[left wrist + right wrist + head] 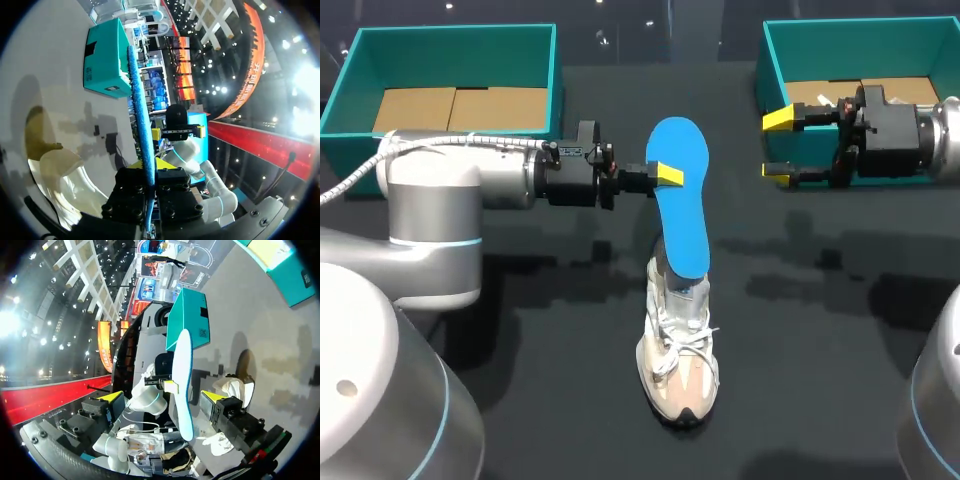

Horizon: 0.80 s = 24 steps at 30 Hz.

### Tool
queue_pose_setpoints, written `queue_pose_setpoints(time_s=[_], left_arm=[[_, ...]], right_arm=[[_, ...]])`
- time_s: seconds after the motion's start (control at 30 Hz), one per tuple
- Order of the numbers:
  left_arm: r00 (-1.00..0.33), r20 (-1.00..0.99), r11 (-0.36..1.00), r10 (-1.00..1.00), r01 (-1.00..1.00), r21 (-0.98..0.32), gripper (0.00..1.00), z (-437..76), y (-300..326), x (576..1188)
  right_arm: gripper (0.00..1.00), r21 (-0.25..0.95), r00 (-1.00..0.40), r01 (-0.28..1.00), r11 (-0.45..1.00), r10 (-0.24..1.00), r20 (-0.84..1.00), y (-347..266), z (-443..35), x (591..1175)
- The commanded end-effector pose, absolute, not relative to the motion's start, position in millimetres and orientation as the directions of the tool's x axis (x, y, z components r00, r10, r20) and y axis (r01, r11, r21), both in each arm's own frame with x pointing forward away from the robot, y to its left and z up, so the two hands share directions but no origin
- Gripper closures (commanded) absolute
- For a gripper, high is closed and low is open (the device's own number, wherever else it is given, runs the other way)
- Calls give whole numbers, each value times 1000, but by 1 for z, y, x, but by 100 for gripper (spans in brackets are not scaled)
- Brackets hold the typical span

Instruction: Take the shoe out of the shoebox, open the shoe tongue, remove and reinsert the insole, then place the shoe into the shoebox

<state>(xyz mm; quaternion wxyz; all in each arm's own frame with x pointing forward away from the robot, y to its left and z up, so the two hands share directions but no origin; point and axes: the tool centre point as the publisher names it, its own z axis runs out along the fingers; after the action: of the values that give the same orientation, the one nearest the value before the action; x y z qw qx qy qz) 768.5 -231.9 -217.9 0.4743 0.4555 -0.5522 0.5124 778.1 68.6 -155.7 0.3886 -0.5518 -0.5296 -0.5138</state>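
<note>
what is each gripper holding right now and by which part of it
The left gripper pinches the flat blue foam insole by its side edge, toward its wider end. The right gripper is open and holds nothing.

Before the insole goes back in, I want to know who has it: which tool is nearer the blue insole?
Left. The left tool is shut on the blue insole at its edge; the right tool stands open, apart from it, by the right shoebox.

Left tool (670, 176), arm stretched inward, clamps the insole (682, 215); right tool (779, 146) level, fingers spread wide.
</note>
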Motion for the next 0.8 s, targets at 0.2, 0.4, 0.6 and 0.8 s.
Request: queue_pose_setpoints(time_s=[0.2, 0.4, 0.6, 0.8], left_arm=[[-136, 991, 61, -17, -989, -134, 100, -220, -235, 769], [-136, 991, 61, -17, -989, -134, 100, -220, -235, 769], [-136, 991, 61, -17, -989, -134, 100, -220, -235, 769], [-136, 991, 61, -17, -989, -134, 100, -220, -235, 769]], right_arm=[[0, 98, -18, 987, -131, 507, 862, 67, -117, 773], [0, 104, 14, 986, -134, 674, 739, 74, -98, 775], [0, 127, 25, 983, -130, 788, 615, 85, -81, 778], [0, 127, 37, 986, -107, 889, 457, 101, -67, 780]])
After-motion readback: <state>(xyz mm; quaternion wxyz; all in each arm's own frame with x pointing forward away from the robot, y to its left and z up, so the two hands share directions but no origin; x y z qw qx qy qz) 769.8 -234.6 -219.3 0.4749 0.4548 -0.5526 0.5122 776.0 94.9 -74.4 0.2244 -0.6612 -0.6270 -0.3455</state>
